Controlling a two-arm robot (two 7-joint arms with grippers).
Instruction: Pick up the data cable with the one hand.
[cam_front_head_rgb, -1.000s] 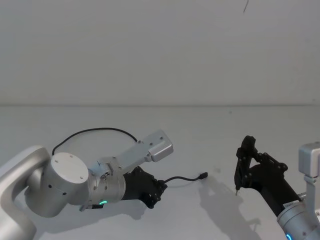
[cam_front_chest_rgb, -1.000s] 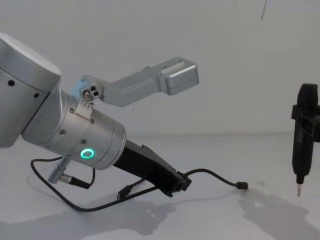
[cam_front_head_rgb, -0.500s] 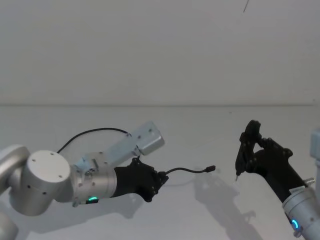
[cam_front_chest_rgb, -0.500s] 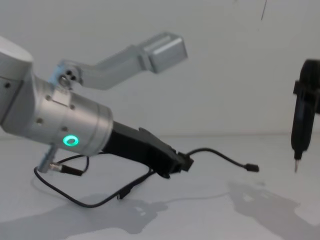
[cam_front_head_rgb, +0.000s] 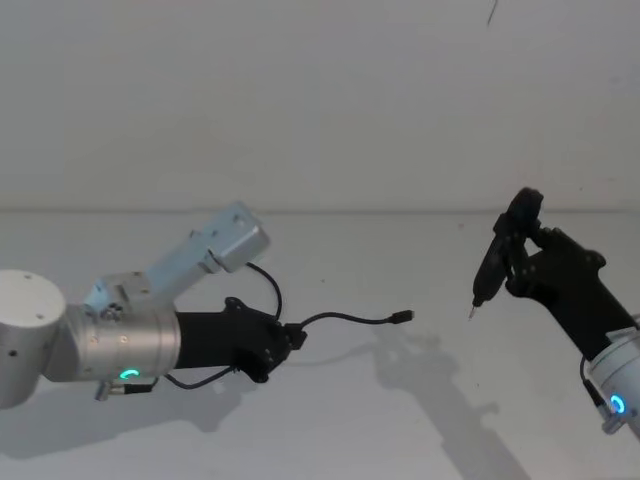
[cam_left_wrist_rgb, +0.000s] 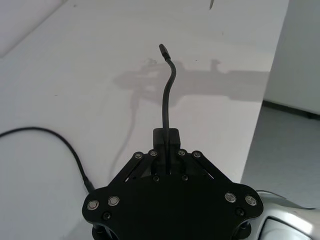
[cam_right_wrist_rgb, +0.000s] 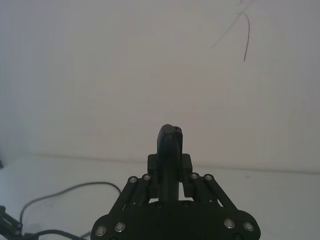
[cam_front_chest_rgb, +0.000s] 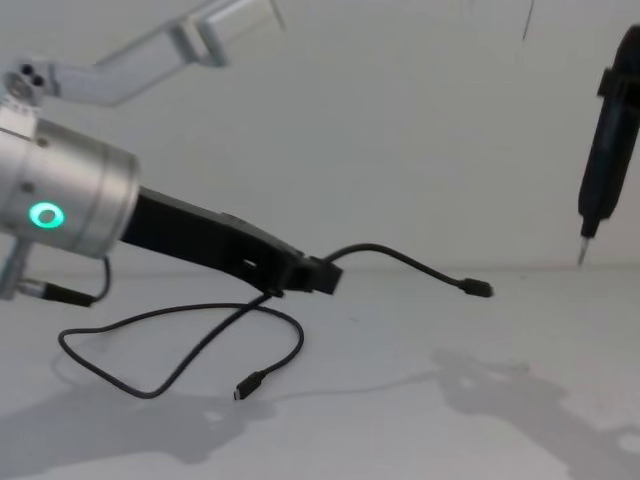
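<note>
Data cable (cam_front_chest_rgb: 420, 265) is up off the worktop (cam_front_head_rgb: 400, 430), pinched between the fingers (cam_left_wrist_rgb: 175, 140) of my left gripper (cam_front_head_rgb: 288, 338), which reaches in low from the left side. From the pinch, a short length arcs forward through the air toward the right and ends in a small plug (cam_front_chest_rgb: 478, 290). The rest droops beneath the arm in a wide loop, its other plug (cam_front_chest_rgb: 250, 384) down near the worktop. My right gripper (cam_front_head_rgb: 517, 255) hangs raised at the right, well apart, fingers clamped on a pen-shaped tool (cam_front_chest_rgb: 600, 130) whose tip points down.
</note>
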